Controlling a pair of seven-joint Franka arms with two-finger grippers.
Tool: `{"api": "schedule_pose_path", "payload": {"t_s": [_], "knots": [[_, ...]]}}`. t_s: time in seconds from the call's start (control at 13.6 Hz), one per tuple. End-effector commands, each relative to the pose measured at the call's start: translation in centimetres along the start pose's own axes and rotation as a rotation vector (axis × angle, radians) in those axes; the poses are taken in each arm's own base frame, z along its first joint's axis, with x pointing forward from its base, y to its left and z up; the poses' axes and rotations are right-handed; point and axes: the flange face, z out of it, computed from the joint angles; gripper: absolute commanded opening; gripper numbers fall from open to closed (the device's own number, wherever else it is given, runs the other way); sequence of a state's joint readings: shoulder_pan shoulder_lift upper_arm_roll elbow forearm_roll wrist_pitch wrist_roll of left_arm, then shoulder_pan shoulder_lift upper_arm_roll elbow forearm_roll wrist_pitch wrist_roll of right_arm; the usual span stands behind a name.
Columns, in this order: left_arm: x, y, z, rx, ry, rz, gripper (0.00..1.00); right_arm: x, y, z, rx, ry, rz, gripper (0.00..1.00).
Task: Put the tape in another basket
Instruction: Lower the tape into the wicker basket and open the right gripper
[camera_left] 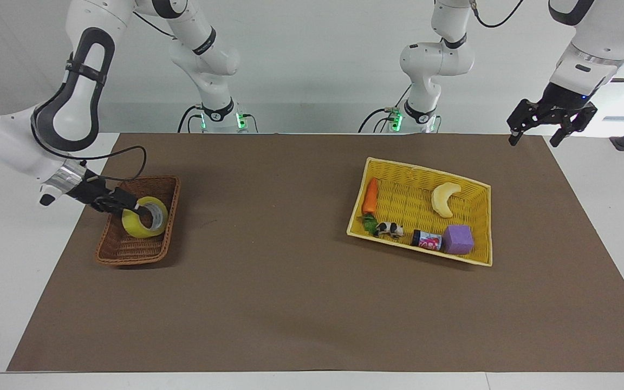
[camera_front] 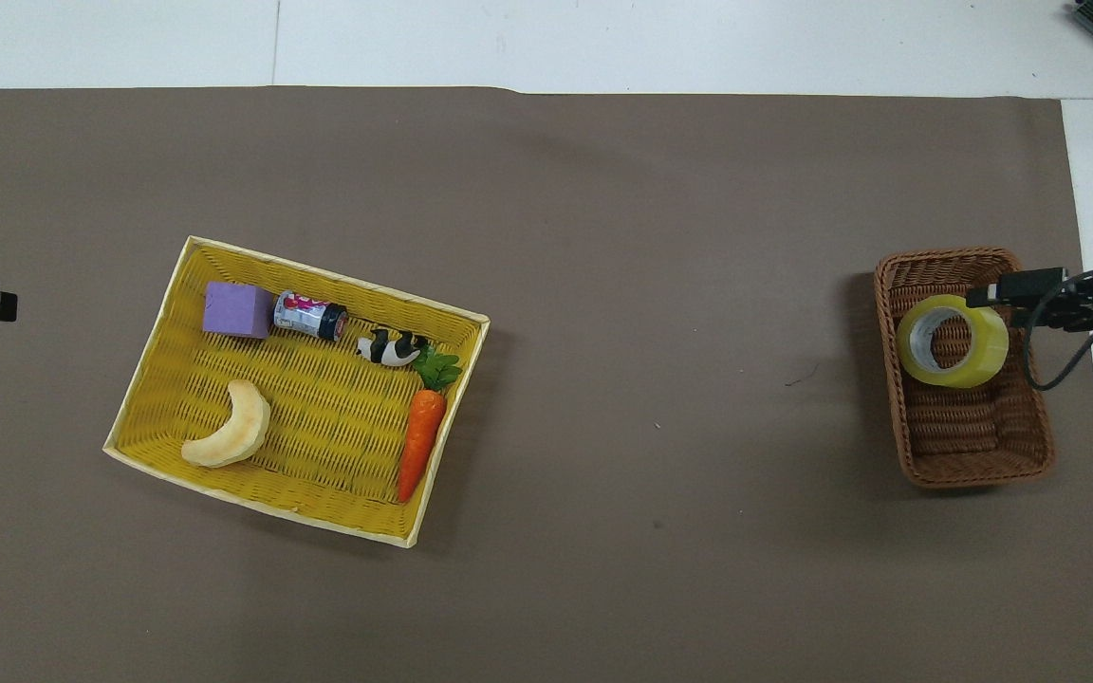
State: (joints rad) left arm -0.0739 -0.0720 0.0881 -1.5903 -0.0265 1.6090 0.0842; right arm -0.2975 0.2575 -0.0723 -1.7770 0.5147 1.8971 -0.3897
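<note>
The tape [camera_left: 144,218], a yellowish ring, rests tilted around the middle of the small brown wicker basket [camera_left: 128,259] at the right arm's end of the table. In the overhead view the tape [camera_front: 953,341] lies free in the basket [camera_front: 973,474]. My right gripper [camera_left: 137,207] is open, its tips at the tape's upper rim and holding nothing. From above, the right gripper [camera_front: 1011,294] sits over the basket's edge beside the ring. My left gripper [camera_left: 549,132] hangs open and empty, raised over the table's corner at the left arm's end.
A larger yellow basket [camera_left: 404,200] toward the left arm's end holds a carrot [camera_left: 370,196], a banana [camera_left: 444,199], a purple block [camera_left: 458,239], a small can [camera_left: 427,240] and a toy cow [camera_left: 389,229]. Brown mat [camera_front: 660,285] lies between the baskets.
</note>
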Motion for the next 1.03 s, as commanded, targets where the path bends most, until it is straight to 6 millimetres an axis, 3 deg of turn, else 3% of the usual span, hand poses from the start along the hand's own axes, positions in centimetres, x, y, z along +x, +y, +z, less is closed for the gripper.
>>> {"api": "schedule_pose_path", "payload": {"t_s": [0.0, 0.07, 0.22, 0.37, 0.51, 0.81, 0.96], "knots": [[0.0, 0.1, -0.4, 0.011, -0.015, 0.007, 1.00, 1.5, -3.4, -2.5, -0.100, 0.019, -0.072, 1.00], [0.0, 0.3, -0.4, 0.011, -0.015, 0.012, 1.00, 2.0, -4.1, -3.8, -0.142, 0.041, -0.068, 1.00], [-0.3, 0.3, -0.3, 0.010, -0.038, 0.012, 1.00, 2.7, -6.6, -3.9, -0.201, 0.055, -0.099, 1.00], [-0.3, -0.1, -0.3, 0.011, -0.038, 0.001, 1.00, 3.1, -7.4, -4.1, -0.325, 0.065, -0.163, 1.00], [-0.3, -0.3, -0.3, 0.011, -0.036, -0.004, 1.00, 3.1, -10.8, -4.3, -0.405, 0.098, -0.181, 1.00], [-0.3, -0.2, -0.3, 0.011, -0.037, 0.000, 1.00, 0.6, -17.8, -4.4, -0.452, 0.101, -0.050, 1.00], [-0.3, -0.3, -0.3, 0.011, -0.036, -0.004, 1.00, -1.0, -20.1, -5.2, -0.442, 0.100, 0.035, 1.00]]}}
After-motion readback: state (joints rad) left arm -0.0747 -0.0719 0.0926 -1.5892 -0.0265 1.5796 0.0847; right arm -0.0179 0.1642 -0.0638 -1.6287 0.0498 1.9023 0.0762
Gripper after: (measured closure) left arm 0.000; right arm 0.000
